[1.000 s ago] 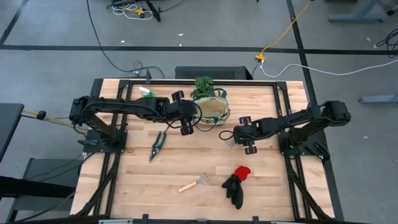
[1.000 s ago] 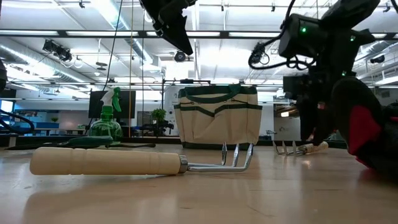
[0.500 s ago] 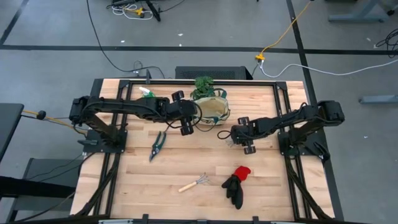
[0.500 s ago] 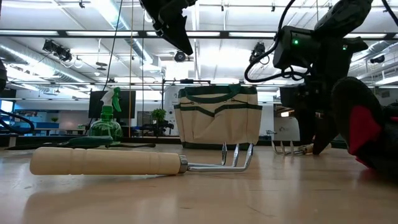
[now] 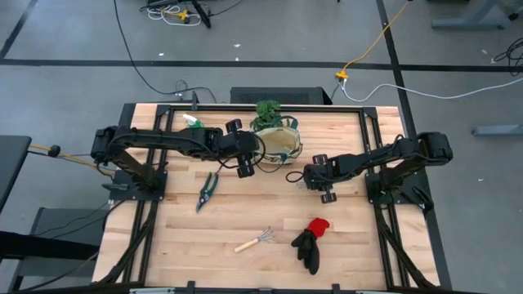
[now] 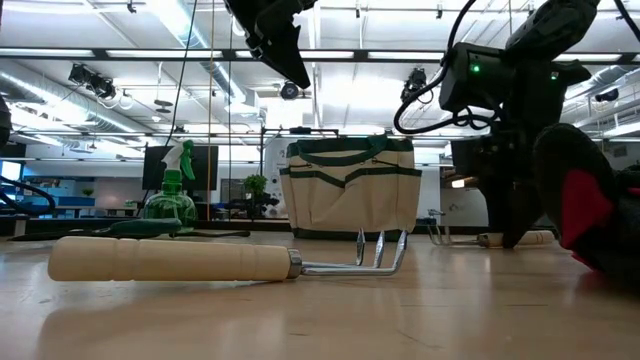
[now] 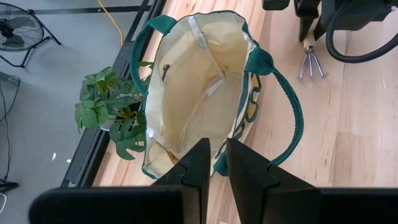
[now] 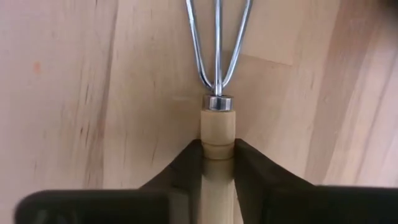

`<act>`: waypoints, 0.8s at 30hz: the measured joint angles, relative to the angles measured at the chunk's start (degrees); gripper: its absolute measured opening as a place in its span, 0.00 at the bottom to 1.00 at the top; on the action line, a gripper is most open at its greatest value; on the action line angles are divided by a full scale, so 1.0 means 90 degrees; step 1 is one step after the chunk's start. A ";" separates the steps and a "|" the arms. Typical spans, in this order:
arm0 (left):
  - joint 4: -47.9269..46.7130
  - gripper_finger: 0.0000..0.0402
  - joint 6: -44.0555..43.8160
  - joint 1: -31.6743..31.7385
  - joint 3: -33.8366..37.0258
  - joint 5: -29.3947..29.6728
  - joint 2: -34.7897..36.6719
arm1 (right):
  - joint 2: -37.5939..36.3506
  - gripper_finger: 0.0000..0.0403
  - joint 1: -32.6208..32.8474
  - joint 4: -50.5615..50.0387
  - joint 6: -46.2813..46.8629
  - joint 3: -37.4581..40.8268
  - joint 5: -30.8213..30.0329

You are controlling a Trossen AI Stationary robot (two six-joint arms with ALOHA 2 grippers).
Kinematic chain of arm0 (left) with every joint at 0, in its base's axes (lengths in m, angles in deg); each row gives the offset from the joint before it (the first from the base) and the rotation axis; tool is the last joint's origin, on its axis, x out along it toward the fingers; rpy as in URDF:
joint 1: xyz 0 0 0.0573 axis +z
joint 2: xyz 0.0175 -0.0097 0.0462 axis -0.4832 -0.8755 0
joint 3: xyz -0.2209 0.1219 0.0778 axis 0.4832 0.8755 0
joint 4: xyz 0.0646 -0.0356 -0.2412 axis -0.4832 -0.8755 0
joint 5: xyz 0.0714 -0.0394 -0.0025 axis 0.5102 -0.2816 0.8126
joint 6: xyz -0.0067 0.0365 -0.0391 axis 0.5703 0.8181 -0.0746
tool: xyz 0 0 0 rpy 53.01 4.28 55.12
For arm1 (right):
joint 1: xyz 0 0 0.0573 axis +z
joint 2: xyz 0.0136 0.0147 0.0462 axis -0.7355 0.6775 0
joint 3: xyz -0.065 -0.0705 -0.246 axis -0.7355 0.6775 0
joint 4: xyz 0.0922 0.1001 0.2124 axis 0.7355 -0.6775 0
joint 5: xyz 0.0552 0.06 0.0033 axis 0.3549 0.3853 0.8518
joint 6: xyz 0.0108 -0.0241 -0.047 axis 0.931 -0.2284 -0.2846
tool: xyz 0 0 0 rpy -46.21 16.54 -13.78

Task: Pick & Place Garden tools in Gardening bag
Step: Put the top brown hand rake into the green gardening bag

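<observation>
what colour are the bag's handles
Dark green handles on the cream gardening bag; clearest in the left wrist view.

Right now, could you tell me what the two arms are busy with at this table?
The right gripper has its jaws closed on the wooden handle of a hand rake lying on the table beside the gardening bag. The left gripper hovers over the open bag. The second rake, pruning shears, gloves and spray bottle lie outside the bag.
</observation>
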 joint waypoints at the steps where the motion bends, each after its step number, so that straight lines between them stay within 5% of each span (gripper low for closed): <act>1: 0.0000 0.15 -0.0001 0.0000 0.0000 0.0000 0.0001 | 0.0000 0.15 0.0000 -0.0003 0.0014 0.0000 0.0005; 14: -0.0002 0.15 -0.0001 0.0000 0.0000 -0.0001 -0.0001 | -0.0109 0.11 0.0021 -0.0158 0.0612 -0.0104 0.0212; 24: -0.0005 0.15 0.0003 0.0000 0.0000 0.0000 -0.0001 | -0.1183 0.11 0.0415 0.0517 0.1132 -0.0425 0.0863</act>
